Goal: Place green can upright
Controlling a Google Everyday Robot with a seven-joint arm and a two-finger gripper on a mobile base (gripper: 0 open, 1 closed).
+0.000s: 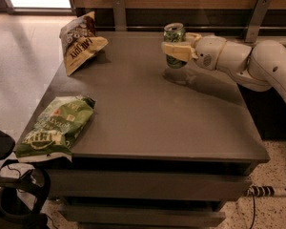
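Over the table (148,123), the claw (175,52) clasps green can (174,33) upright.

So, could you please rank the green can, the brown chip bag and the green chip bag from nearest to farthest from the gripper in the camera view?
1. green can: clasped in the gripper, over the far side of the table.
2. brown chip bag: at the far left corner.
3. green chip bag: at the near left edge, hanging over it.
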